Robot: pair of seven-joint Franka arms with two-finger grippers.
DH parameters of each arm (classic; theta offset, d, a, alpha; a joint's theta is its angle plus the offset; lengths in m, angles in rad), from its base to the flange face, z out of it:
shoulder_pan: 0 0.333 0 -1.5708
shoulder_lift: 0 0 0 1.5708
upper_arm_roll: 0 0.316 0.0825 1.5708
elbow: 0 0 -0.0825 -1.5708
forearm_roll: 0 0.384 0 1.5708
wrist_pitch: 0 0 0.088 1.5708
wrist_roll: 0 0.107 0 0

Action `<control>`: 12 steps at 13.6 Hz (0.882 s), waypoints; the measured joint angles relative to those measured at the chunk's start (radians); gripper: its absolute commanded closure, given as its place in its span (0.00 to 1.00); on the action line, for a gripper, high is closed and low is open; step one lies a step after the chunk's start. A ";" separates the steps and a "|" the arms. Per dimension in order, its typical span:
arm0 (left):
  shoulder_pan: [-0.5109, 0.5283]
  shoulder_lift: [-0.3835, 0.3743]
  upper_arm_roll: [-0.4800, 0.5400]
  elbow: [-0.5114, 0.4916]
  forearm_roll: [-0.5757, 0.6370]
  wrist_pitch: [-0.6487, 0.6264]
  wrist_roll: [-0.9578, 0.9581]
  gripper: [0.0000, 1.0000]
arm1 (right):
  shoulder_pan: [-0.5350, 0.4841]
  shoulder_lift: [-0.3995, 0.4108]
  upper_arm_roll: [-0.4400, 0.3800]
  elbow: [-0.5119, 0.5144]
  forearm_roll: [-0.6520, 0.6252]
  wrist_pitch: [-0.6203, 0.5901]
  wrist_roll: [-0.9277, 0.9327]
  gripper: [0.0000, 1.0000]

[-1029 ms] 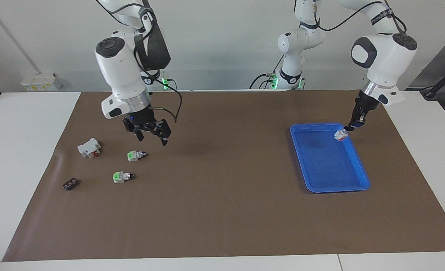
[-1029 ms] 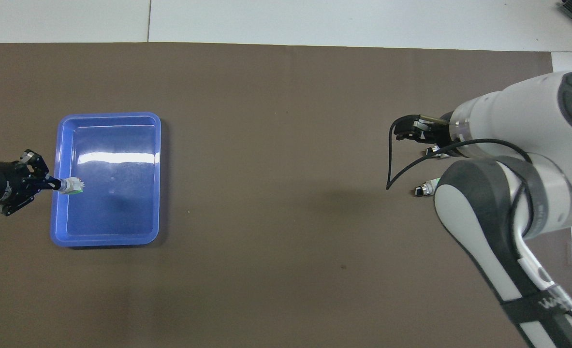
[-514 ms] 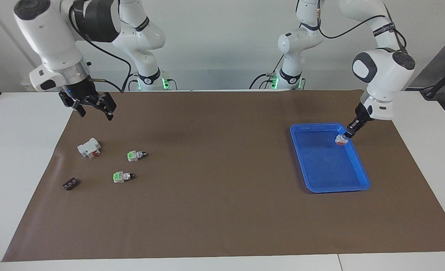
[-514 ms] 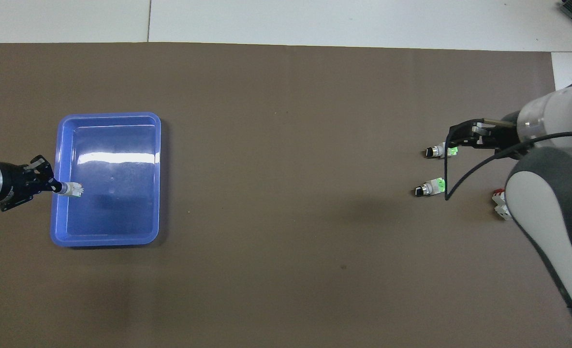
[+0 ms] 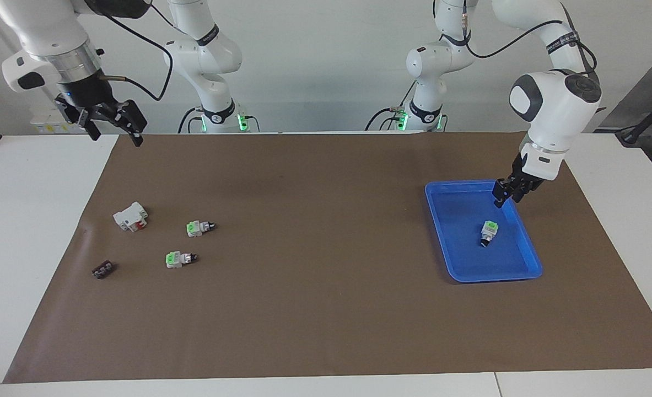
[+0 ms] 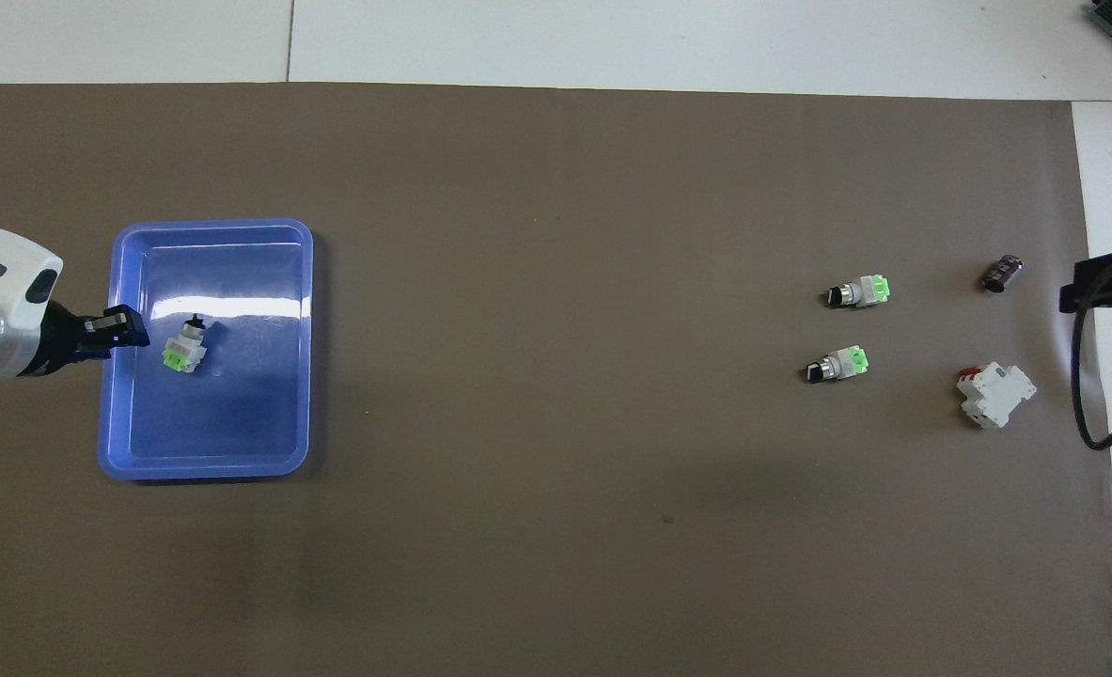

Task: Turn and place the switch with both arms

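Going by the facing view: the right gripper (image 5: 112,120) has pulled way back up to its own end of the table, fingers spread wide with nothing in them, parked over the mat's edge. The two spare switches (image 5: 200,227) haven't budged. Over at the blue tray (image 5: 526,241), the left gripper (image 5: 508,194) has just let go, jaws parted and empty, and the switch (image 5: 488,231) now lies inside the tray. Placement looks done to me.

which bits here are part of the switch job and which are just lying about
Job:
switch lying in the blue tray
left gripper over the tray's rim
right gripper raised, waiting
two more switches on the mat

Lying about:
white block with red part
small dark piece
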State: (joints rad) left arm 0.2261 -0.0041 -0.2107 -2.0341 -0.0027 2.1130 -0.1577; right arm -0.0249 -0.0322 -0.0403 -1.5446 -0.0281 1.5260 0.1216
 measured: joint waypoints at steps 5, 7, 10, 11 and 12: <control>-0.127 0.083 -0.003 0.310 0.046 -0.316 0.000 0.14 | 0.000 0.000 0.011 -0.001 0.000 -0.020 0.000 0.01; -0.158 0.093 -0.003 0.397 0.050 -0.413 0.000 0.14 | 0.006 0.000 0.018 -0.001 0.000 -0.040 0.000 0.01; -0.180 0.093 -0.004 0.523 0.050 -0.588 0.023 0.14 | 0.024 0.000 0.028 -0.002 -0.001 -0.047 0.011 0.00; -0.180 0.092 -0.003 0.562 0.050 -0.645 0.044 0.12 | 0.024 0.000 0.029 -0.002 -0.001 -0.048 0.011 0.00; -0.180 0.092 -0.002 0.590 0.050 -0.690 0.063 0.00 | 0.023 0.000 0.029 -0.003 -0.001 -0.048 0.011 0.00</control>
State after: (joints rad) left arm 0.0461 0.0877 -0.2126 -1.4445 0.0477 1.4232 -0.0947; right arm -0.0019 -0.0319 -0.0114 -1.5476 -0.0291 1.4776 0.1325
